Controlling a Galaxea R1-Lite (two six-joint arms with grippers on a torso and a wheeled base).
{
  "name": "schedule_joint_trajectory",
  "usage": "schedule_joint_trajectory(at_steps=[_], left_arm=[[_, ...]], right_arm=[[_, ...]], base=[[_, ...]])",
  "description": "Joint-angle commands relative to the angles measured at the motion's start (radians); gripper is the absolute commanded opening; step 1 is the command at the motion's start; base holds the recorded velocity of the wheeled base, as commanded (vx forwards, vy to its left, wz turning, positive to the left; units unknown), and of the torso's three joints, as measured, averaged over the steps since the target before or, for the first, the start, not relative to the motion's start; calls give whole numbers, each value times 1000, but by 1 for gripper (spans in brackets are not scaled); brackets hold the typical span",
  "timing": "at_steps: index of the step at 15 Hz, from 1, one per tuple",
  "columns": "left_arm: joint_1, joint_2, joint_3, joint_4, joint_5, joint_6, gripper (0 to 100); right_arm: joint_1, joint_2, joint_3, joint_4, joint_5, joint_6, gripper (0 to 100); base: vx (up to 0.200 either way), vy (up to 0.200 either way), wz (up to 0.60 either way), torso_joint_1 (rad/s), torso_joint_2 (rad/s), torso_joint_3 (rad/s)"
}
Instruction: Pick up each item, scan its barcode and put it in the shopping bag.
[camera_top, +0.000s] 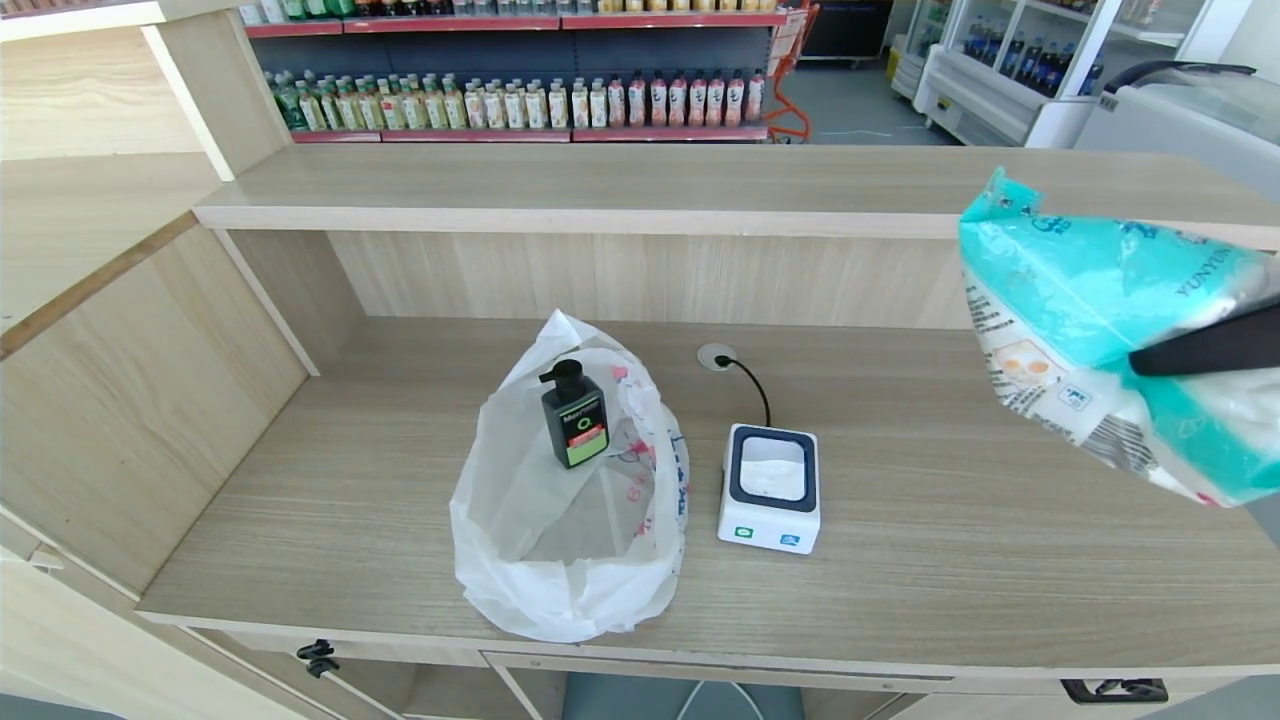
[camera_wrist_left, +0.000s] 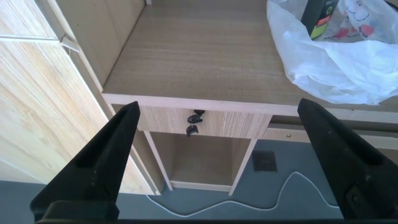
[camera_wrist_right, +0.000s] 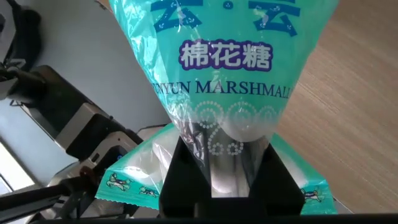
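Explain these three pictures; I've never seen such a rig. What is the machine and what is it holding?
This is a two-armed robot at a shop checkout counter. The wide picture comes from a camera on its head, looking down; the other two come from cameras on its wrists. On the counter stand a white shopping bag with a dark pump bottle inside and, beside it, a small white scanner. The right gripper is shut on a teal marshmallow bag, held up at the robot's right. The left gripper is open and empty, in front of the counter.
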Motion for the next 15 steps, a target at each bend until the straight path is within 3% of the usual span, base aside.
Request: schedule_joint_trajectory(at_steps=[1,6,8,10,11,14,15], left_arm=[[0,2,0,0,0,0,100],[0,2,0,0,0,0,100],[0,2,0,0,0,0,100],[0,2,0,0,0,0,100],[0,2,0,0,0,0,100],[0,2,0,0,0,0,100],[0,2,0,0,0,0,100]], right_arm=[[2,19,-5,-6,-1,-3,0],[28,11,33,-173,-1,-33,0],[47,2,131,-294,3,-52,0],[57,13,277,-469,3,-59,0],[59,20,364,-635,4,-55,0],[60,109,746,-1426,45,-46,0],[65,157,802,-1567,45,-61,0]], base=[[0,0,600,2,2,2],[0,0,600,0,5,1],[0,0,600,0,2,2],[0,0,0,0,0,0],[0,0,0,0,0,0],[0,0,0,0,0,0],[0,0,0,0,0,0]])
